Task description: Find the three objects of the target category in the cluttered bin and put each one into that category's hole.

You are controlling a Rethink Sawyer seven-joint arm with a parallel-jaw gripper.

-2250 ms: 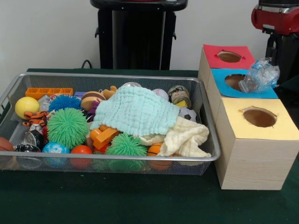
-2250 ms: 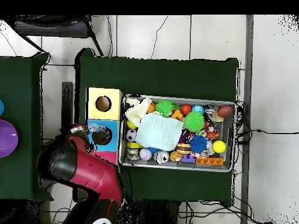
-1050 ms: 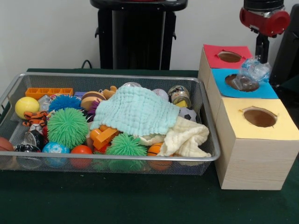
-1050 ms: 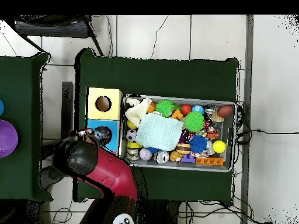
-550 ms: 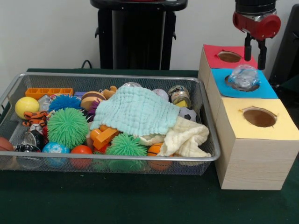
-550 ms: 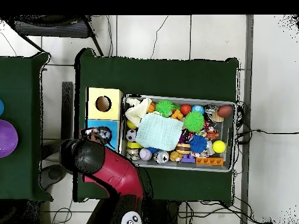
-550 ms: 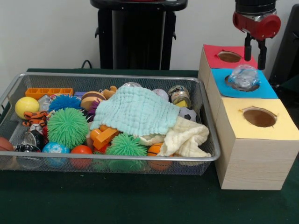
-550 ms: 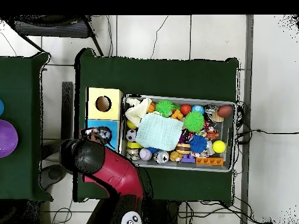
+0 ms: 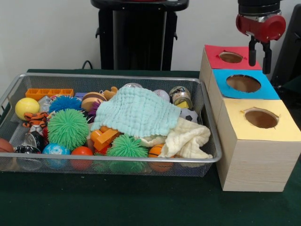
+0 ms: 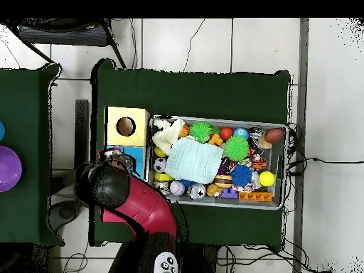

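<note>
No text, label, brand, number or sign can be read in either view. The jar (image 9: 180,96) in the bin (image 9: 209,123) bears a printed wrap, but its marks are too small to read.

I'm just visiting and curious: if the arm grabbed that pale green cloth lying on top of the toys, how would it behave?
The pale green crinkled cloth drapes over the toys beneath, so it would probably hang floppy. It looks thin, likely light. Lifting it might drag the cream cloth that it overlaps.

Robot lab: green-clothed table (image 9: 141,207), tiled floor (image 10: 327,106), loose cables (image 10: 313,160).
</note>
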